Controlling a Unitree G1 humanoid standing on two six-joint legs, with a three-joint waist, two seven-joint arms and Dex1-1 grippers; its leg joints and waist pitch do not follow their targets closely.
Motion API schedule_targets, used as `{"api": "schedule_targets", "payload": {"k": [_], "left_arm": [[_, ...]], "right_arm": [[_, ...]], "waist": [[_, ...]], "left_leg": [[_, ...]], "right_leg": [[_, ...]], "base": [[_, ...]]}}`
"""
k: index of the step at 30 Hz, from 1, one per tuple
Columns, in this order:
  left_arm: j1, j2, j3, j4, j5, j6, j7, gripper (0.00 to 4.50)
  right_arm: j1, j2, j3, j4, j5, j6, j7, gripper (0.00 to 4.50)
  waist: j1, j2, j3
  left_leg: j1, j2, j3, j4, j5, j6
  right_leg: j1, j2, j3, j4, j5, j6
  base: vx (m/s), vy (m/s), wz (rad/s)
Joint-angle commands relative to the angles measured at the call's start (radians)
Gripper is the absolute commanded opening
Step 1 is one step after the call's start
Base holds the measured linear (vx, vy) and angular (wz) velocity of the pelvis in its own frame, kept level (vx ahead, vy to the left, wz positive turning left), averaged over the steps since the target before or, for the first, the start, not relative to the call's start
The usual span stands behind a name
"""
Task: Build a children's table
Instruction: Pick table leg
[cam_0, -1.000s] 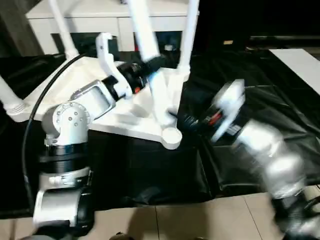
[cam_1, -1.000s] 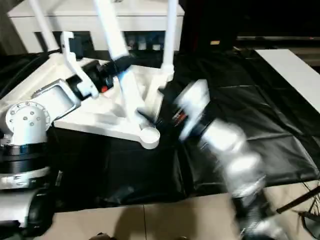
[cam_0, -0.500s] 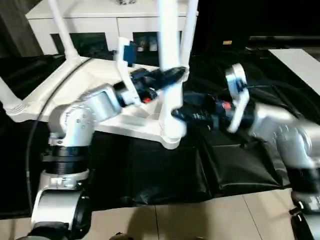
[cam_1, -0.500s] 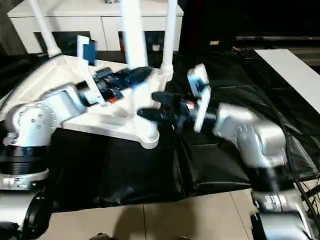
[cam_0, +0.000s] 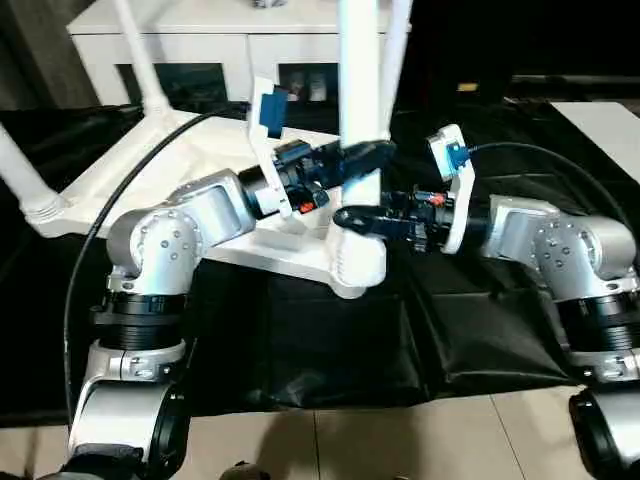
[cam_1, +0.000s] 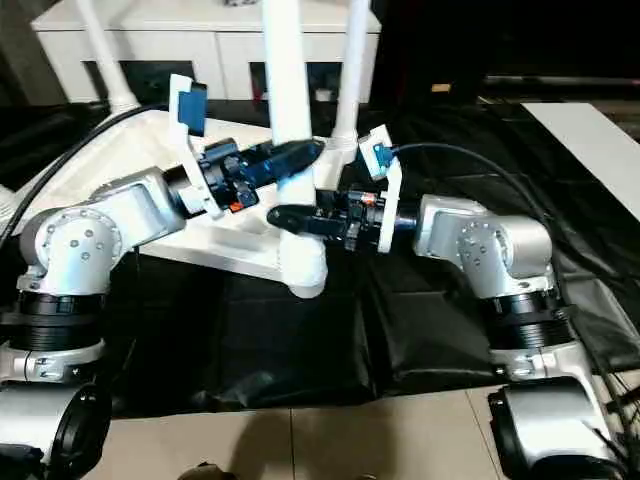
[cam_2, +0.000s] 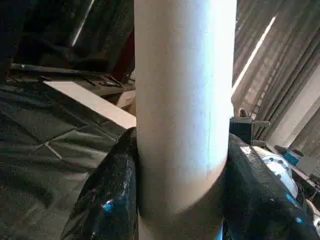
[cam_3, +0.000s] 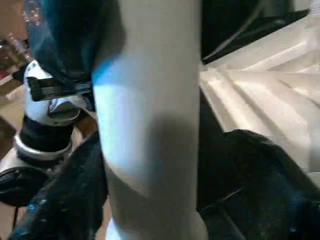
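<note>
While the left pincer is clenched on the nearest leg, its two black fingers pressed to either side of the white shaft, the right pincer sits just below it on the same leg with its jaws spread around the shaft; whether they already bite, I cannot tell.

The step in hand looks like screwing this leg into the corner socket just beneath the right pincer. To do it well, keep the leg upright and in line with the socket so the thread does not cross. Let one pincer steady the shaft while the other turns and re-grips. Do not let both go at once, and do not press sideways on the round, tapered shaft, which would likely slip or lever the top along the black cloth.

The table lies upside down on that cloth, ribbed underside up, directly under and behind both pincers. It is plain white plastic. Beyond the held leg, another leg rises close behind it, and two more stand at the far corners, left of the left pincer. A white cabinet stands farther back.
</note>
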Motion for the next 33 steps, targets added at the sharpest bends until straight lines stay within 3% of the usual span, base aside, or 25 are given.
{"api": "schedule_targets", "payload": {"k": [1, 16, 29, 30, 31, 33], "left_arm": [[-0.006, 0.0, -0.014, -0.048, -0.021, 0.007, -0.028, 1.93], [-0.002, -0.001, -0.041, -0.063, -0.023, 0.016, -0.045, 1.93], [0.009, 0.014, -0.058, -0.068, 0.004, -0.002, -0.054, 1.93], [0.0, -0.006, -0.028, -0.038, -0.006, 0.019, -0.004, 1.93], [0.0, -0.006, -0.028, -0.038, -0.006, 0.019, -0.004, 2.49], [-0.005, -0.017, 0.006, -0.033, -0.045, 0.051, 0.017, 2.63]], "right_arm": [[-0.004, -0.008, 0.013, -0.007, -0.008, 0.021, -0.002, 3.38], [0.006, -0.017, 0.046, -0.034, -0.009, 0.055, 0.058, 2.08], [0.012, -0.017, 0.047, -0.034, -0.029, 0.04, 0.057, 1.93], [0.014, -0.011, 0.041, -0.034, -0.045, 0.016, 0.045, 1.92], [0.014, -0.011, 0.041, -0.034, -0.045, 0.016, 0.045, 1.92], [0.02, -0.004, 0.038, -0.036, -0.062, -0.008, 0.026, 1.91]], "waist": [[0.001, -0.011, -0.078], [0.001, -0.012, -0.078], [0.002, -0.01, -0.079], [0.001, -0.013, -0.079], [0.002, -0.013, -0.079], [0.001, -0.012, -0.079]], "left_leg": [[0.016, 0.005, 0.008, -0.061, -0.091, 0.015], [0.015, 0.005, 0.008, -0.061, -0.091, 0.014], [0.017, 0.005, 0.007, -0.06, -0.088, 0.015], [0.015, 0.006, 0.008, -0.06, -0.089, 0.014], [0.014, 0.005, 0.008, -0.059, -0.085, 0.013], [0.014, 0.004, 0.007, -0.059, -0.087, 0.014]], "right_leg": [[0.059, -0.039, 0.027, -0.06, -0.044, -0.252], [0.06, -0.039, 0.027, -0.06, -0.047, -0.253], [0.059, -0.039, 0.027, -0.058, -0.037, -0.256], [0.06, -0.038, 0.027, -0.057, -0.033, -0.257], [0.061, -0.039, 0.027, -0.057, -0.028, -0.258], [0.061, -0.039, 0.027, -0.057, -0.038, -0.256]], "base": [[0.0, 0.0, 0.0], [0.0, 0.0, 0.0], [0.0, 0.0, 0.0], [0.0, 0.0, 0.0], [0.0, 0.0, 0.0], [0.0, 0.0, 0.0]]}}
